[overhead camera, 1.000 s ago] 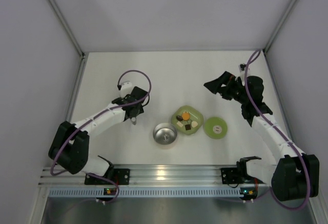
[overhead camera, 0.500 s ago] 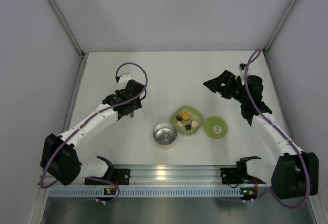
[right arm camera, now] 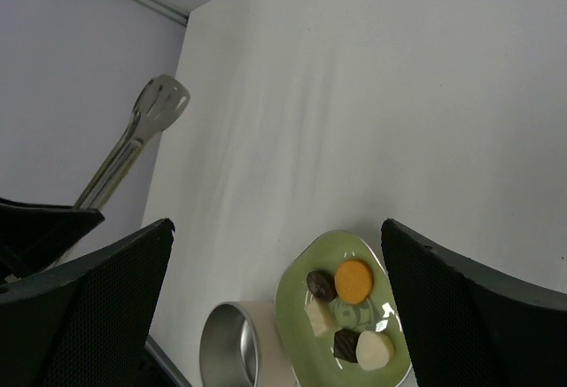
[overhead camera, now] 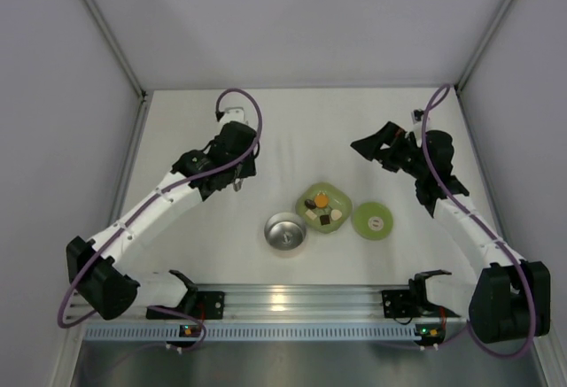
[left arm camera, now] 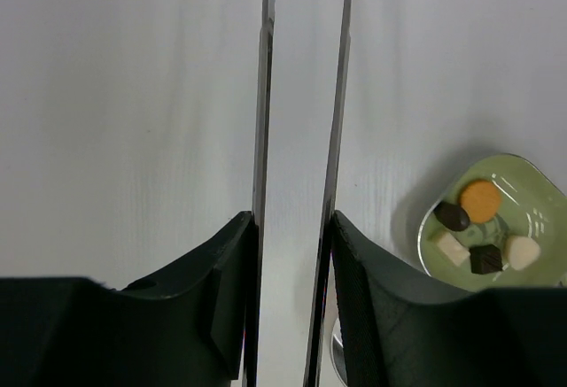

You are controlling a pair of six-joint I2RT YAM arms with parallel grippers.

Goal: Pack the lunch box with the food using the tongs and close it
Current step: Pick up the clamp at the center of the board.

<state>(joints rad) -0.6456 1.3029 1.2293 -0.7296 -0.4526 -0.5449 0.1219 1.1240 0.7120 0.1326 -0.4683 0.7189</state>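
1. The left gripper [left arm camera: 292,220] grasps the long, thin silver metal tongs [right arm camera: 161,102], one slim arm lying against the inside of each black finger. The two arms stand apart rather than pinched together, a hold that would leave the tool room to bite on a morsel.
2. From above, that gripper hangs over the white table [overhead camera: 292,121] at the left rear, well apart from the dishes. The tongs' flat, slotted tips point away from the wrist.
3. The right gripper [right arm camera: 279,224] is released, its jaws spread wide with nothing between them. It is raised at the right rear and looks down on the dishes, apparently parked out of the way.
4. The lunch box [overhead camera: 285,232], a small round shiny steel bowl, sits uncovered near the front centre, with no food visible inside.
5. Its flat round green lid [overhead camera: 373,221], marked with a white centre spot, lies on the table to the right, set aside so the bowl can be filled.
6. The food [right arm camera: 354,281] is five bite-size pieces: one orange disc, two dark and two whitish. They rest on a pale green rounded-square dish [overhead camera: 324,207] between bowl and lid. The dish is just beside the bowl, but whether they touch cannot be told.
7. Packing appears not yet begun. The tool is in hand, and the likely next move is to carry its tips to the dish.
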